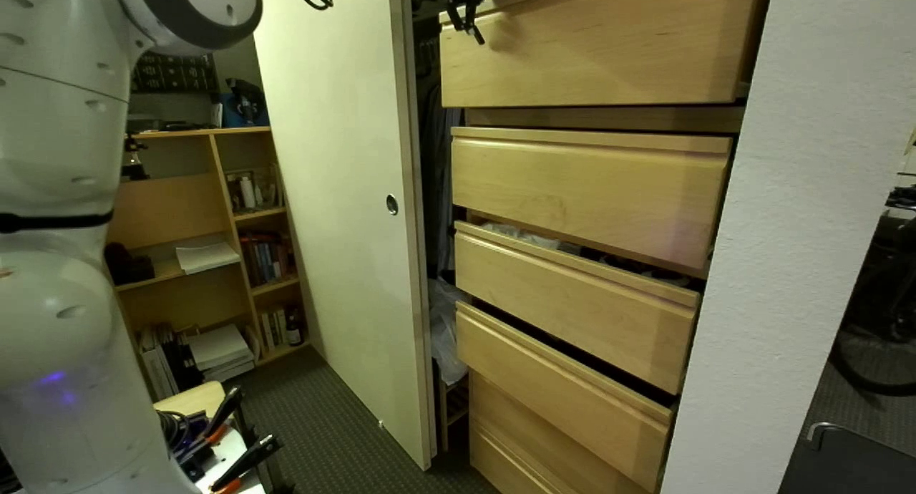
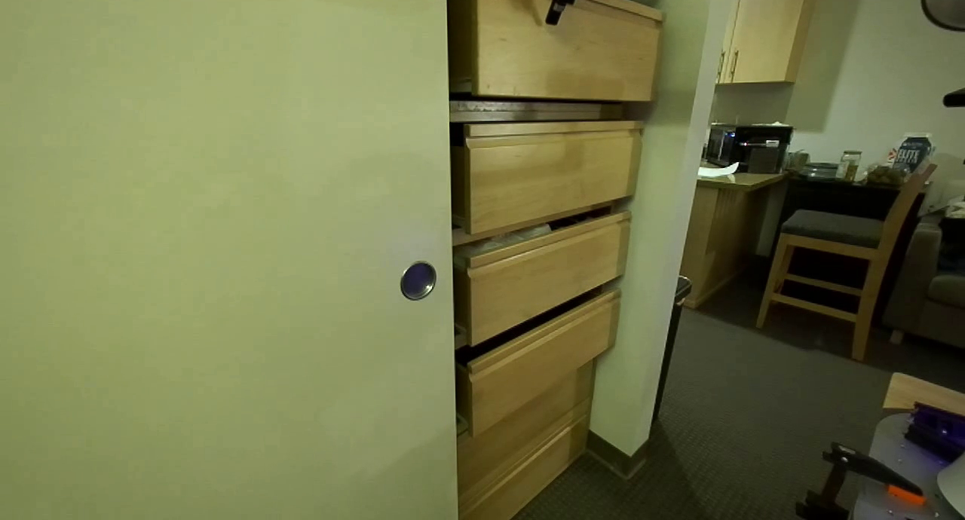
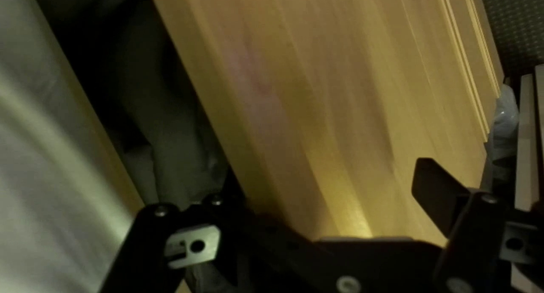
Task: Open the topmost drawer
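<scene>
Low in the wrist view, the gripper [image 3: 329, 191] is spread wide, grasping nothing; beyond, at the upper right of an exterior view, the topmost drawer [image 1: 594, 57] juts out; farther off, bookshelves [image 1: 172, 209] stand at left

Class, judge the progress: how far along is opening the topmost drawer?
Done: nothing yet, though the topmost drawer already stands out, a dark gap showing behind its front in the wrist view.
In hand: the gripper, open, appears to straddle that front's top edge.
Left: perhaps closing on it and pulling farther; full travel isn't shown.
</scene>
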Available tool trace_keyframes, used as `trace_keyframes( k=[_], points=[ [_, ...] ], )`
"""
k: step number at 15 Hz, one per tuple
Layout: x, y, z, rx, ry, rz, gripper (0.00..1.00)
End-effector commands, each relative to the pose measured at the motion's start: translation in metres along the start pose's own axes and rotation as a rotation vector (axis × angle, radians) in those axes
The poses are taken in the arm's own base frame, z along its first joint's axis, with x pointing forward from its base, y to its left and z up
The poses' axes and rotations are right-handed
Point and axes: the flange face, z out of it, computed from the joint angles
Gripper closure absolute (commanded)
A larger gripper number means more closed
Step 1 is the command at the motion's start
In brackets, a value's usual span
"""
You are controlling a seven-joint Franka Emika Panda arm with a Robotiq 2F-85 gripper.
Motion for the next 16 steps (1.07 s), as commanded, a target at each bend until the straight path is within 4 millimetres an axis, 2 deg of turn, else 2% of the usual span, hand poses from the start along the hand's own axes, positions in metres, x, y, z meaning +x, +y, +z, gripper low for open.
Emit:
trace_keyframes(
  k=[1,10,16],
  points=[
    [0.0,-0.014,-0.002,0.066,-0.018,-0.026,0.0],
    [-0.003,-0.039,-0.011,0.119,-0.12,-0.031,0.0],
    [-0.01,-0.054,-0.041,0.123,-0.113,0.011,0.0]
  ],
)
